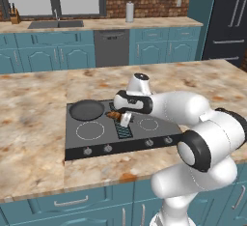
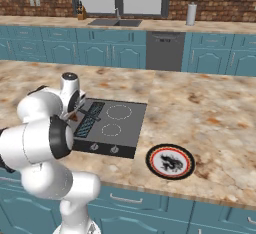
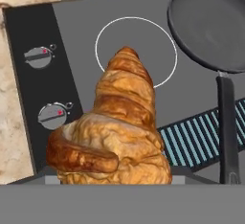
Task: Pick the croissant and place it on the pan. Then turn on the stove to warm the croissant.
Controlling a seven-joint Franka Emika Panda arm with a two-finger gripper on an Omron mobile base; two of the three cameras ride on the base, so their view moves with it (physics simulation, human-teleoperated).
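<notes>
The golden-brown croissant (image 3: 117, 132) is held in my gripper (image 1: 120, 118), which is shut on it; in the hand view the pastry hides the fingertips. In the left base view the croissant (image 1: 114, 115) hangs just above the black stove (image 1: 144, 132), near its ribbed centre strip. The round dark pan (image 1: 87, 109) rests on the stove's far left burner, just left of the gripper, and nothing lies in it. In the hand view the pan (image 3: 210, 27) is at the upper right, with its long black handle (image 3: 228, 127) running down the right side.
Two grey knobs (image 3: 38, 58) lie along the stove's front edge, beside a white burner ring (image 3: 136, 50). A red-rimmed plate (image 2: 170, 161) lies on the marble counter (image 2: 210, 113) to the right of the stove (image 2: 120, 123). My white arm reaches across the stove's right half.
</notes>
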